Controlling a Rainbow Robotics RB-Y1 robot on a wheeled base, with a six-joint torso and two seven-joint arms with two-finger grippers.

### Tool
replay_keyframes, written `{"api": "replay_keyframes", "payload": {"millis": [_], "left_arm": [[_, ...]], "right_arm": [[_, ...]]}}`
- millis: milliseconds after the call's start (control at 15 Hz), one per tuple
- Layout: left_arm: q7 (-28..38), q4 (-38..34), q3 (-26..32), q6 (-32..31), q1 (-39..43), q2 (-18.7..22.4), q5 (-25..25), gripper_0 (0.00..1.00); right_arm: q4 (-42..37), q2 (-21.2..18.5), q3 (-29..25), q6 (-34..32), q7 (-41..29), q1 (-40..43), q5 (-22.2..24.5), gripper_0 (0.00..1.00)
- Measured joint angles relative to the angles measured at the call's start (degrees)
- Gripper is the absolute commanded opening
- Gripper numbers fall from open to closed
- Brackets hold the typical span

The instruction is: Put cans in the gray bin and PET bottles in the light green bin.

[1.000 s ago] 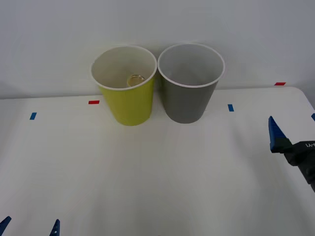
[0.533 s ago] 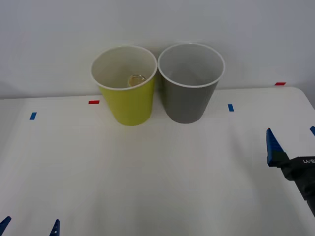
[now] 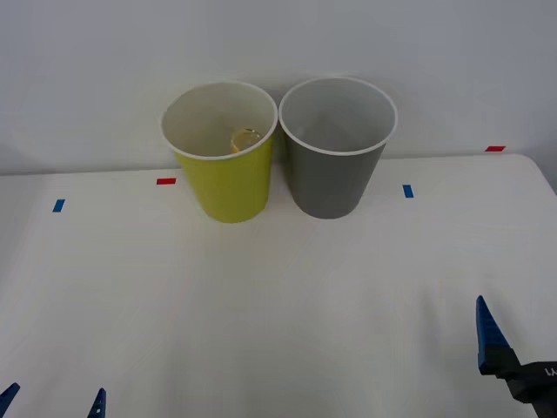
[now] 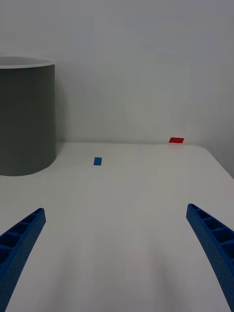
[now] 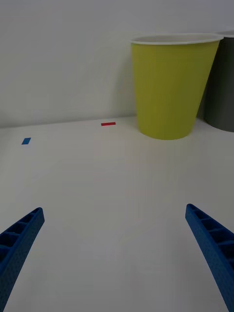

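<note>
Hovering high at the near edge of the white surface (image 3: 278, 331), the left hand (image 3: 52, 402) and the right hand (image 3: 522, 348) both hang with blue ribbed fingers spread, grasping nothing. Farther back, against the wall, the tall tapered yellow-green plastic bin (image 3: 223, 157) with a white rim stands just beside the matching dark gray plastic bin (image 3: 335, 152). A small rounded yellowish object (image 3: 245, 138), perhaps the bottle, lies inside the yellow-green bin.

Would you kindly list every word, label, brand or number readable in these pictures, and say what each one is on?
White lettering on the black body of the right tool, at the front view's lower right edge: cut off and too small to read.
Light green bin, gray bin: no print on either.
Red and blue tape marks on the table: plain colour, no text.
</note>
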Motion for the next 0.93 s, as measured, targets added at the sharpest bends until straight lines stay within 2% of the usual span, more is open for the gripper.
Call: {"api": "replay_keyframes", "payload": {"millis": [467,933], "left_arm": [[0.0,0.0,0.0,0.0,0.0,0.0,0.0,1.0],[0.0,0.0,0.0,0.0,0.0,0.0,0.0,1.0]], "right_arm": [[0.0,0.1,4.6,-3.1,0.2,8.0,0.4,1.0],[0.0,0.1,5.4,-3.1,0.2,9.0,0.5,1.0]]}}
